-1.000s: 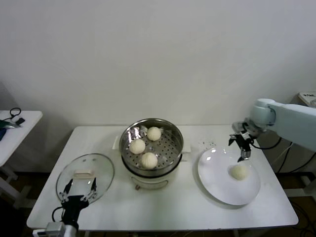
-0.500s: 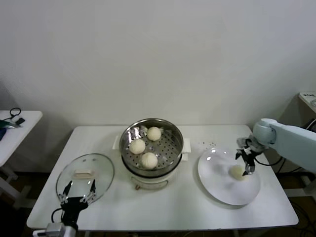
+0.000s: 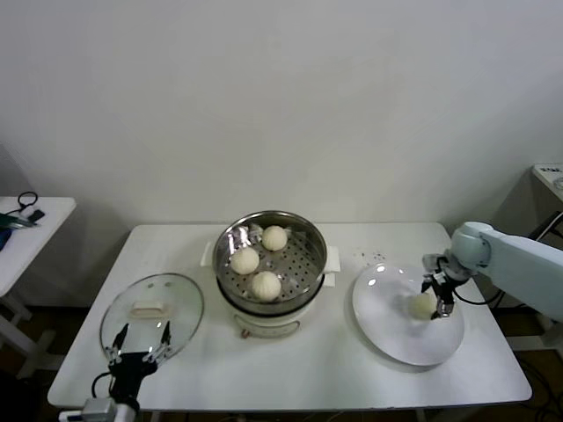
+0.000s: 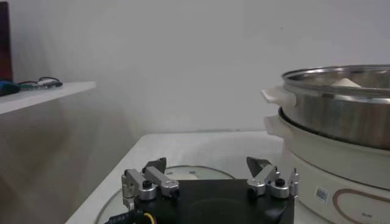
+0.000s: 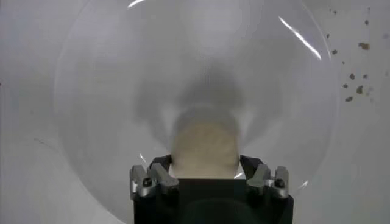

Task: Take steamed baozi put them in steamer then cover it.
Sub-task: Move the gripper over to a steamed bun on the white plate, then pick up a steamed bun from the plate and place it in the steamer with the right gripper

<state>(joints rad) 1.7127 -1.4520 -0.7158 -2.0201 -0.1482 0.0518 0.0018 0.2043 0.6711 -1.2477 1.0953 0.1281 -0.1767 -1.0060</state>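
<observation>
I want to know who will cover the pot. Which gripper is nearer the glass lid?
Left. The left gripper hangs open at the near edge of the glass lid. The right gripper is across the table, around the bun on the plate.

Looks like a lab or test room staged as a kitchen corner. Bare white wall behind, no cupboards or counters. Plain white table [image 3: 290, 369] at centre frame, carrying only a steamer [image 3: 270, 259], a glass cover [image 3: 151, 315] and a white plate [image 3: 391, 338]. Second white side table [image 3: 31, 230] at the left edge with cables [image 3: 26, 204] on it. More cabling at the right edge.
</observation>
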